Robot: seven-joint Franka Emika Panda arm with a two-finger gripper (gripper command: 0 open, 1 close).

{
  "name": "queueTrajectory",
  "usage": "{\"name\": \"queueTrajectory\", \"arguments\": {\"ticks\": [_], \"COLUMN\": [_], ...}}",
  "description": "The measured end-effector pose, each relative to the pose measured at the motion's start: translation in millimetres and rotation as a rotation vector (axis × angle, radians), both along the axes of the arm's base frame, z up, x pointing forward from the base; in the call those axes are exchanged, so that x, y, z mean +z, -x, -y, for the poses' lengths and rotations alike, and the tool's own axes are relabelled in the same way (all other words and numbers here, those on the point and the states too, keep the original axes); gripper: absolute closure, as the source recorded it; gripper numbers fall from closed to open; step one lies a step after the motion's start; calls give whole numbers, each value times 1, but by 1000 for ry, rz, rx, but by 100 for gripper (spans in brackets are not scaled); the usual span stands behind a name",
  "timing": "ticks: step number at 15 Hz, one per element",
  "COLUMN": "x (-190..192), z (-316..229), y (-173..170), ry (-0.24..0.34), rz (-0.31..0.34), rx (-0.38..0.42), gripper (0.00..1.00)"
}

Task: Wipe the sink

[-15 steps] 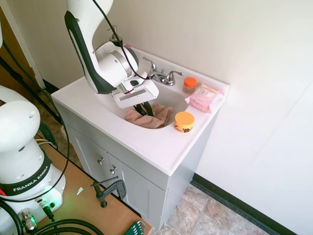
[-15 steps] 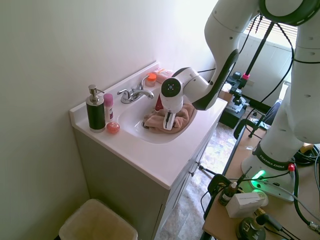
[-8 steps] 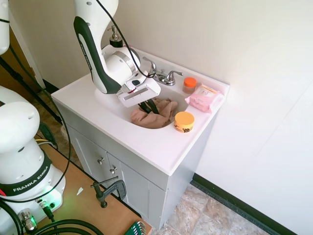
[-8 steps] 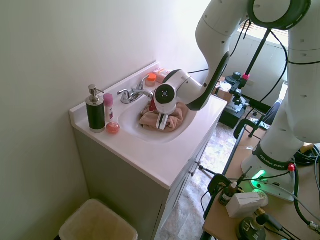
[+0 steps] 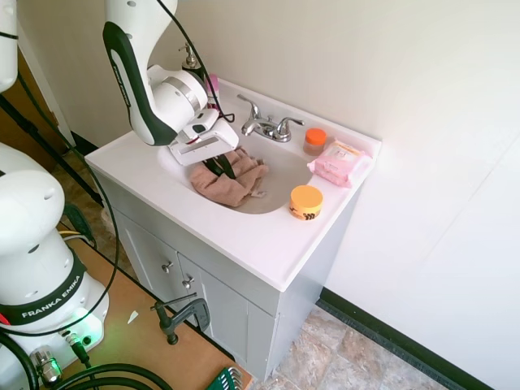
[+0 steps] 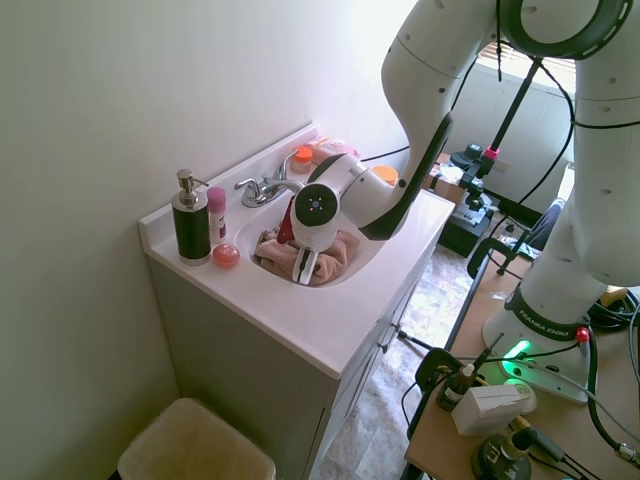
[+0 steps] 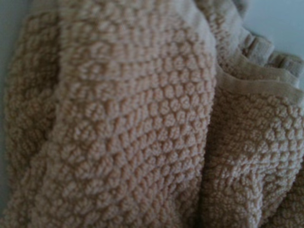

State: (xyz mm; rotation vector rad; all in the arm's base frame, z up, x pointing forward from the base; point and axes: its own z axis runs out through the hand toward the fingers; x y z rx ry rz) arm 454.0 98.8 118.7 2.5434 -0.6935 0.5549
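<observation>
White vanity top (image 5: 244, 244) holds the sink (image 5: 280, 175), its oval basin sunk just in front of the chrome faucet (image 5: 266, 126); a crumpled tan towel (image 5: 231, 183) lies inside the basin, on the side away from the orange-lidded jar (image 5: 305, 201). Gripper (image 5: 221, 166) presses down into the towel, its dark fingers clenched on the cloth; the wrist view fills with nubbly tan weave.

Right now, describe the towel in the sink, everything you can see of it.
The towel is a tan, peach-toned cloth with a nubby, waffle-like weave and a flat hemmed edge, as the wrist view shows. It lies crumpled and folded inside the white sink, bunched against the basin wall on the side away from the orange-lidded jar. The gripper presses down into its folds from above.
</observation>
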Motion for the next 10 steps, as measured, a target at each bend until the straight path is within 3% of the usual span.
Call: {"name": "queueTrajectory", "arguments": {"ticks": [3,10], "x": [1,35], "z": [-5,-19], "y": [2,-3], "ry": [-31,-242], "rz": [-22,-106], "rx": [-45,-161], "gripper": [100,100]}}
